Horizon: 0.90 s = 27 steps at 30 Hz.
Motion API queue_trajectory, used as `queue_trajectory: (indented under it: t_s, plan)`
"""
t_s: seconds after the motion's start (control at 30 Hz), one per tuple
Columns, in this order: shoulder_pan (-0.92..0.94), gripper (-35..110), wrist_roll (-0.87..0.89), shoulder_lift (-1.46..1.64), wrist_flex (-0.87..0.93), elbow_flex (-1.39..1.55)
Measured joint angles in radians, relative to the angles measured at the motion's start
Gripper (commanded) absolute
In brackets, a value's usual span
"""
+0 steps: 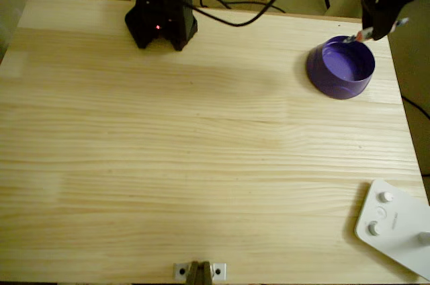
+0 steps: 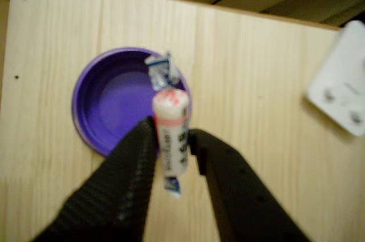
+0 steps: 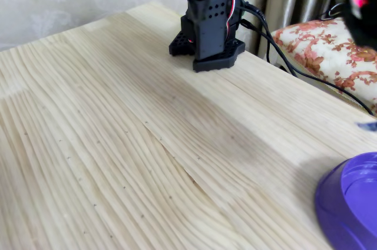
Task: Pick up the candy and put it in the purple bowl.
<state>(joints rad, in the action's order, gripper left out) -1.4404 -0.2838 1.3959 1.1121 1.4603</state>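
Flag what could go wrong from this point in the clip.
1. In the wrist view the candy hangs over the bowl's near rim rather than its middle, so a release now might bounce off the rim onto the table.
2. The gripper pinches only the candy's lower half, so it may tilt or slip early.
3. The bowl sits near the table's edge in the overhead view; a nudge could push it off.

Pale pine table (image 1: 201,150), plain boards running left to right.
On it in the overhead view: the purple bowl (image 1: 340,67) far right, the arm's black base (image 1: 161,23) far left of centre, a white knobbed device (image 1: 396,224) at the near right corner.
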Motion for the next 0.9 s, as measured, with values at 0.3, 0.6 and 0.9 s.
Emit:
queue_trajectory:
  t_s: [0.3, 0.6, 0.9]
  plan:
    - [-0.058, 1, 0.041, -0.301, 0.167, -0.291]
    - [-0.103, 1, 0.066, -0.465, 0.262, -0.443]
    - [-0.097, 1, 0.087, -0.535, 0.298, -0.558]
